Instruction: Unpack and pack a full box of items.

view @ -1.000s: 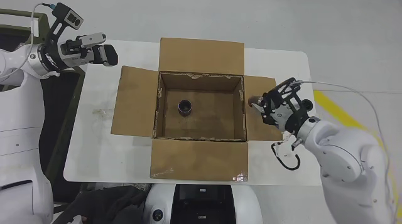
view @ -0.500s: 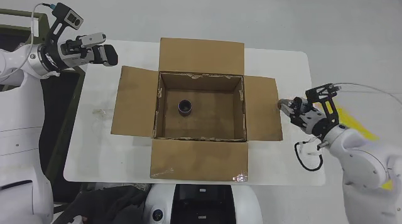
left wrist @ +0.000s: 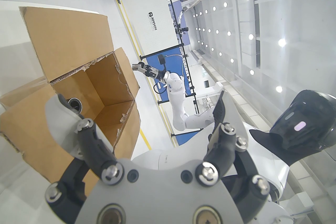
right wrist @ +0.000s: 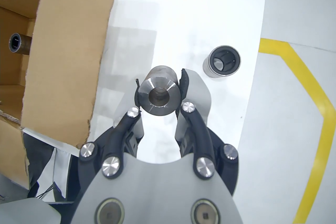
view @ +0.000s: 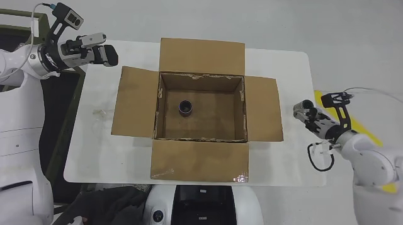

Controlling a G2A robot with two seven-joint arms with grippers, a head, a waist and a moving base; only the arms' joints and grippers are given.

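Right gripper point(right wrist: 160, 90) clamps the steel cylinder point(right wrist: 159, 97) between its 2 fingers point(right wrist: 185, 82) over the table point(right wrist: 189, 12), near the box flap point(right wrist: 68, 38).

Box point(view: 214, 115) open above; flaps point(view: 133, 101) splayed (cylinder point(view: 186, 107) inside)

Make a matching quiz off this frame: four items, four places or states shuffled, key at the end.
1. steel cylinder
2. silver bushing
3. dark bushing
4. left gripper

A. on the floor of the box
B. open, holding nothing
C. on the table, near its edge
D. clamped in the right gripper

Pairs: 1-D, 2-C, 3-A, 4-B
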